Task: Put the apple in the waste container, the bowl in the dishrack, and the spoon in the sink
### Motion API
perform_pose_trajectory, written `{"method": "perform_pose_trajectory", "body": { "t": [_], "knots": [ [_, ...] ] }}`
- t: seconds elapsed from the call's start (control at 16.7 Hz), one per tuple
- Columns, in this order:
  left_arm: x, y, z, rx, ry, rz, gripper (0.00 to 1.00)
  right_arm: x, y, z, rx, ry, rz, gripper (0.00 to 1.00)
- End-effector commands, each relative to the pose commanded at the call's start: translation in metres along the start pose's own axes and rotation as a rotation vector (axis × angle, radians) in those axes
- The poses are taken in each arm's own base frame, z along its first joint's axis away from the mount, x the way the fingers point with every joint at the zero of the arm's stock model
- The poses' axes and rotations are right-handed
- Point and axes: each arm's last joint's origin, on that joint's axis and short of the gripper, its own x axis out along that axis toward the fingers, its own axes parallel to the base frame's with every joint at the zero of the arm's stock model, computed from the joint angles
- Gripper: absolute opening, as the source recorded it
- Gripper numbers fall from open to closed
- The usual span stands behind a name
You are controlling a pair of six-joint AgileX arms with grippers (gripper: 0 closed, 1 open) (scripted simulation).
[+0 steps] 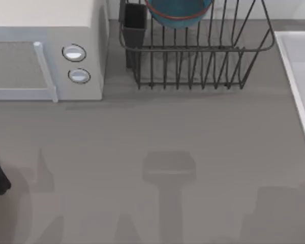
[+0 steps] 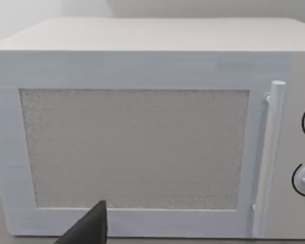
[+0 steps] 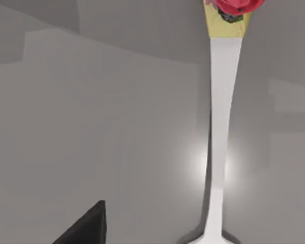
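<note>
One item, the bowl [image 1: 179,11], is seen already lodged in the dishrack [image 1: 193,56] at twelve o'clock. Beneath the right wrist, the spoon [image 3: 221,127] is seen lying with a red rose decoration on its handle end. Gripper opening cannot be told; the spoon's thin handle could be missed.

bowl [image 1: 179,11], sink [image 1: 301,66] edge-cropped

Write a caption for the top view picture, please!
Blue-teal bowl sits in the dishrack beside the white microwave.
</note>
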Motion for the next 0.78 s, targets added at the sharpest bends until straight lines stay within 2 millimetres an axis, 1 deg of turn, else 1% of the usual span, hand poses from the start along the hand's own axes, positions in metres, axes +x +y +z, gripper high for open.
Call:
{"method": "perform_pose_trajectory", "body": {
  "t": [0.12,0.3,0.48,0.6,0.78],
  "knots": [
    [0.0,0.0,0.0,0.0,0.0,0.0,1.0,0.017,-0.003,-0.001,0.001,0.0,0.0,1.0],
    [0.0,0.0,0.0,0.0,0.0,0.0,1.0,0.053,-0.005,-0.002,0.001,0.004,-0.012,1.0],
    [0.0,0.0,0.0,0.0,0.0,0.0,1.0,0.081,-0.002,-0.001,0.001,0.003,-0.009,1.0],
    [0.0,0.0,0.0,0.0,0.0,0.0,1.0,0.089,0.001,-0.001,0.0,0.001,-0.003,1.0],
    [0.0,0.0,0.0,0.0,0.0,0.0,1.0,0.09,0.001,-0.001,0.001,0.001,-0.003,1.0]
  ]
}}
